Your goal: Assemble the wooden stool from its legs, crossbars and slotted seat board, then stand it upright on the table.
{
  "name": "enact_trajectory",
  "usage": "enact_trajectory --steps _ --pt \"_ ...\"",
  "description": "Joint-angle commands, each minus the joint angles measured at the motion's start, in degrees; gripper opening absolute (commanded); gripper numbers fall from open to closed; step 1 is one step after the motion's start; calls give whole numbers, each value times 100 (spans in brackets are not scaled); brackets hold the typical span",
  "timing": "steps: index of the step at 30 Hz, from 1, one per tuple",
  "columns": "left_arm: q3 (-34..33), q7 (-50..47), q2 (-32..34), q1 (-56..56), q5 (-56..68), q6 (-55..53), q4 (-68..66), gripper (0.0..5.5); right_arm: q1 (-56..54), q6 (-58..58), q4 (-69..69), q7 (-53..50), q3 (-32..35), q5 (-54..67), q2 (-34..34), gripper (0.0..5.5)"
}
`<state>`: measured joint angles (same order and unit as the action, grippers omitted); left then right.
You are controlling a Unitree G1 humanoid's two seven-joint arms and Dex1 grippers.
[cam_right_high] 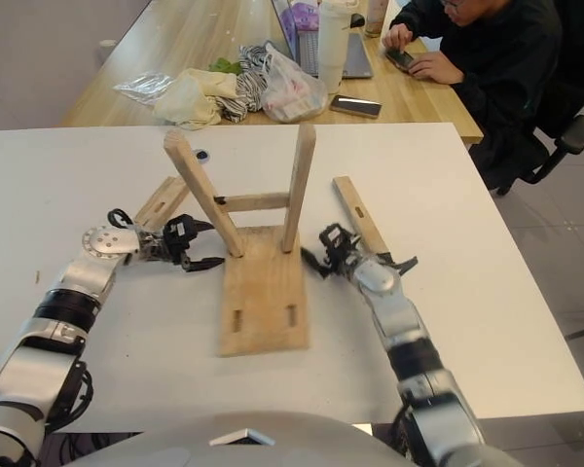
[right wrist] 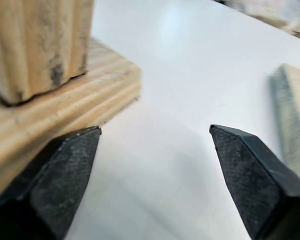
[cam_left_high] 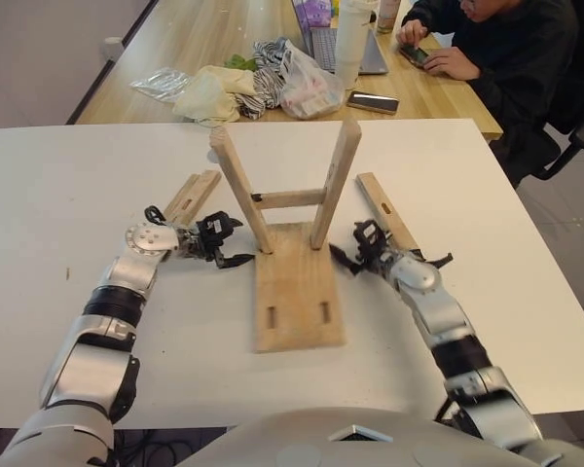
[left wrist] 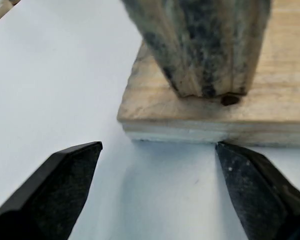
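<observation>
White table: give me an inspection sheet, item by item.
Surface: white table, level.
Job's things: seat board lies flat; left leg and right leg stand in it, joined by a crossbar; left loose wood and right loose wood lie alongside.
Clutter: small dark item behind the legs.
Claws: left claw and right claw open, flanking the board, holding nothing.
Cables: wire loop at the left wrist.
Surroundings: wooden desk with bags, phone.
</observation>
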<state>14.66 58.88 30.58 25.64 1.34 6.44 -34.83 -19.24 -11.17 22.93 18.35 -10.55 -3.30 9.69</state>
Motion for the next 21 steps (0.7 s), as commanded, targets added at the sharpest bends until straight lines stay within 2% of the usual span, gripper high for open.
enact_trajectory --steps 1,5,10,12,17,21 --pt "-218 -625 -180 -3 -113 -133 -179 420 57 248 195 115 19 26 -26 400" --pt "-736 -1566 -290 329 -61 -38 -828 420 521 199 -391 226 304 266 134 400" --pt "-1122 -2486 -911 929 17 443 -1846 420 685 143 -834 235 423 286 160 400" --pt "-1304 -2478 -787 989 118 643 -1795 420 636 99 -1077 260 577 346 282 400" --pt "-1888 -2731 -179 1607 271 484 -2831 420 624 -42 -1397 265 829 419 406 400" --pt "-1526 -3449 249 1649 -468 596 -3472 420 717 -9 -1393 309 752 376 463 400"
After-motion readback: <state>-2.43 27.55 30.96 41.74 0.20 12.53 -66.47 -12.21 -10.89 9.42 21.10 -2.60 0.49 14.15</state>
